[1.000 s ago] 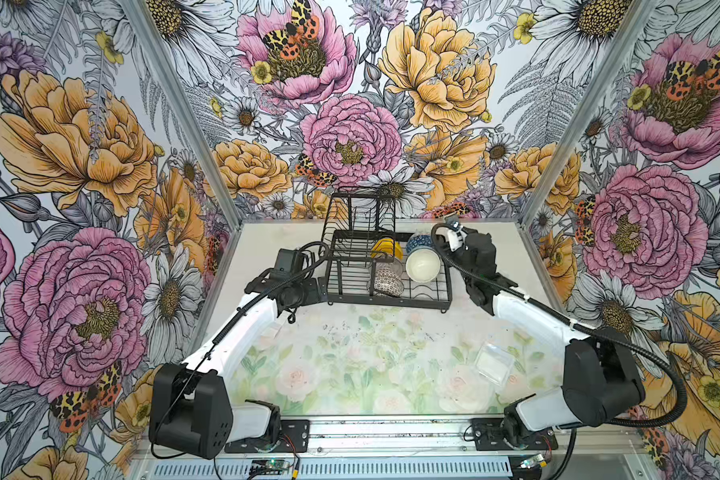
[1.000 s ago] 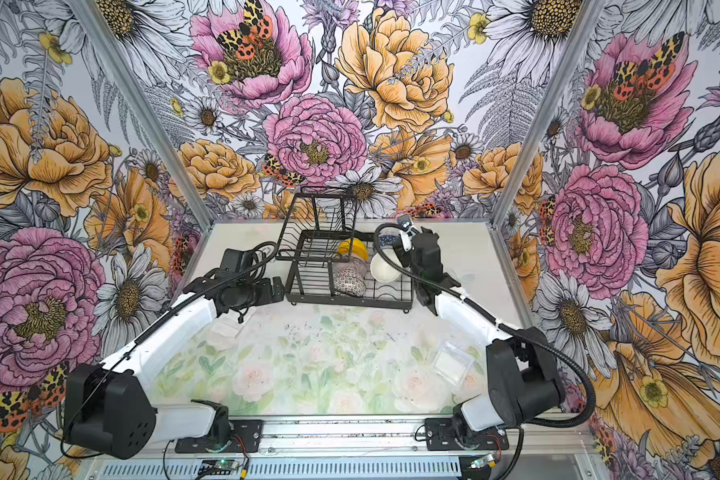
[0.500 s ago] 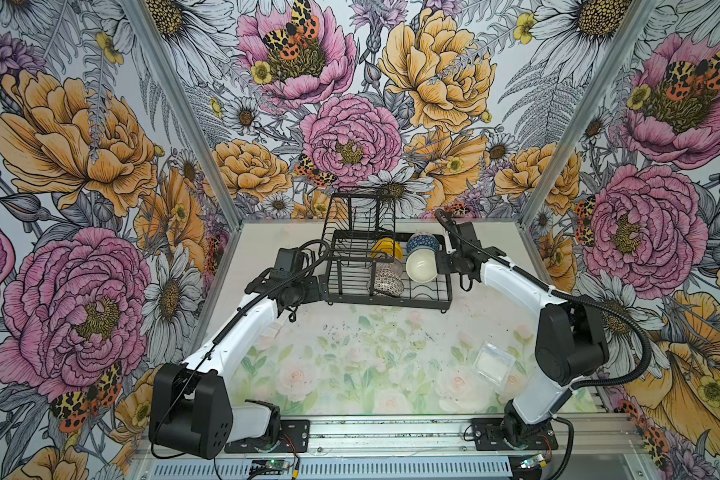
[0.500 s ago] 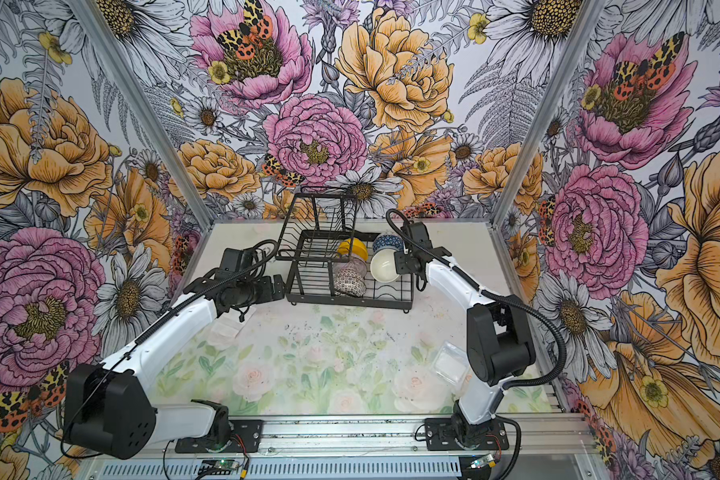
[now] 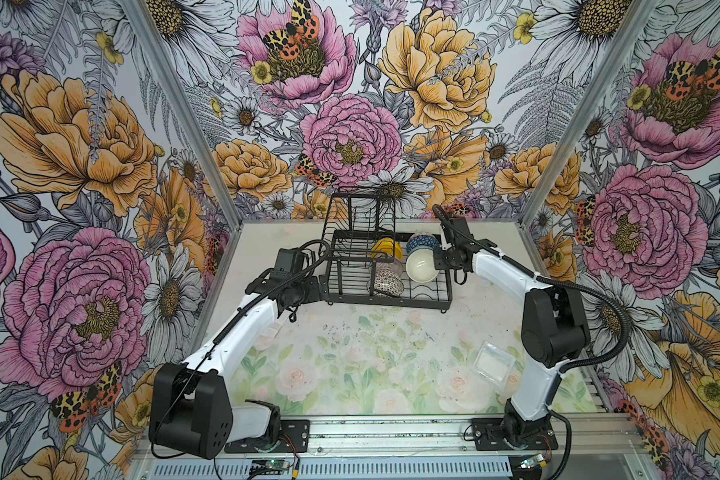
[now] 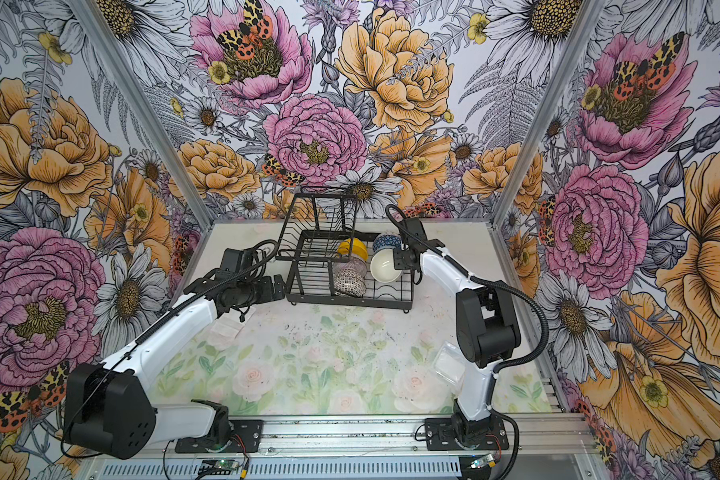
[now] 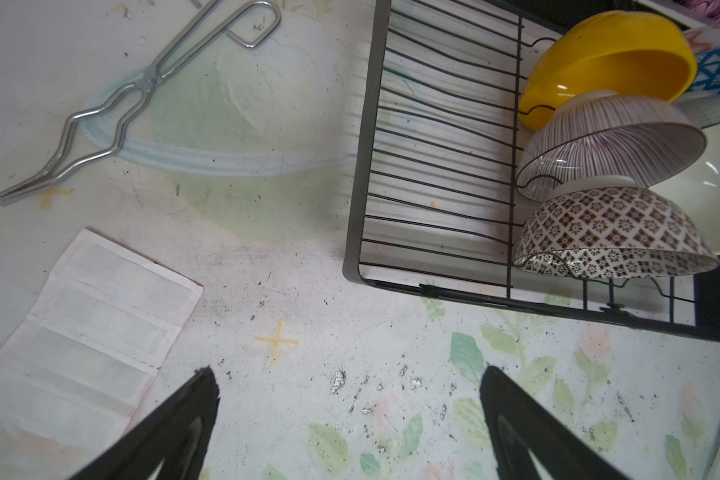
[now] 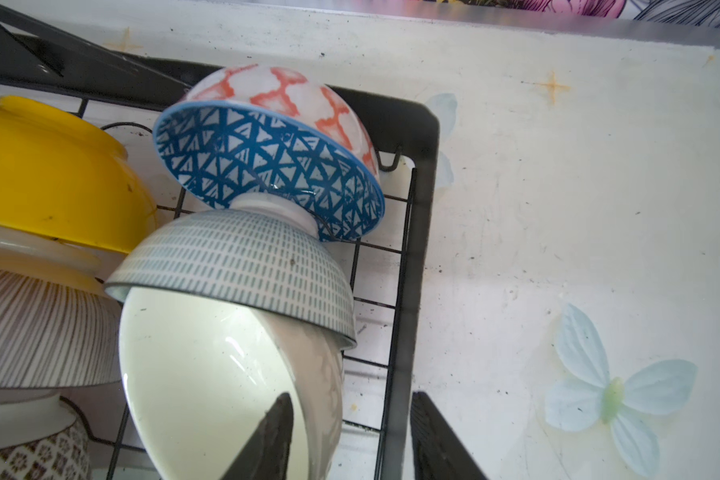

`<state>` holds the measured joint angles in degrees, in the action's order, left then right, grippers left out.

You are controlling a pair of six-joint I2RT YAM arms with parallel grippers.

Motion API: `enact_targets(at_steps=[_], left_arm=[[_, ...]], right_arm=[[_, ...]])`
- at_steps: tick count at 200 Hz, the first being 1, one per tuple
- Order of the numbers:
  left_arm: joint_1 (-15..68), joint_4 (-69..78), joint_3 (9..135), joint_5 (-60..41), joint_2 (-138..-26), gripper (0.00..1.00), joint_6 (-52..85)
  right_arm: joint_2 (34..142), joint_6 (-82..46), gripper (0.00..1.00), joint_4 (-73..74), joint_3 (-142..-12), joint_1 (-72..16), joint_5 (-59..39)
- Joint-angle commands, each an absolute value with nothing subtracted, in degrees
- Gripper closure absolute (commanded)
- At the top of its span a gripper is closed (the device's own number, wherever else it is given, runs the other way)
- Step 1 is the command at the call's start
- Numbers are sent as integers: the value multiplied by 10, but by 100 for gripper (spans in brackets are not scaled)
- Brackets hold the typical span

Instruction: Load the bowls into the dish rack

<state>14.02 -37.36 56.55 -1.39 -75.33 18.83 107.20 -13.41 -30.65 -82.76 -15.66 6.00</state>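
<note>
The bowls all sit in the dish rack (image 7: 360, 166) at the back of the tabletop (image 5: 371, 353), tipped on edge in two rows. One row holds the yellow bowl (image 8: 51, 174), the pink-striped bowl (image 7: 607, 141) and the black-and-white patterned bowl (image 7: 607, 232). The other holds the blue-patterned bowl (image 8: 267, 162), the pale teal bowl (image 8: 242, 257) and the cream bowl (image 8: 200, 374), each leaning on the next. The right end effector (image 8: 352, 395) straddles the cream bowl's wall with its jaws apart, one finger in front of the bowl's inside and the other outside the rack's rim, clear of the bowl. The left end effector (image 7: 348, 370) hangs wide open and empty over the tabletop by the rack's corner. Metal tongs (image 7: 142, 83) and a folded white sheet (image 7: 92, 324) lie near it.
</note>
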Motion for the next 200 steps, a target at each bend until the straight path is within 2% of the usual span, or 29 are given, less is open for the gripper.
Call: enact_targets(at_steps=[1,54,101,200], left_arm=[[143,-360,560,-25,-747,1,180],[142,-361,562,-24,-750,1,178],[141,-362,557,-23,-744,1,178],[140,-361,556,-23,-745,1,178]], right_arm=[[1089,-147,58,-309,-847,-153,51],[1103,-149,83,-309,-852,-153,45],[1093,-145,100,-309,-846,-153,44],[1019,-108,100,-308,-790,-154,54]])
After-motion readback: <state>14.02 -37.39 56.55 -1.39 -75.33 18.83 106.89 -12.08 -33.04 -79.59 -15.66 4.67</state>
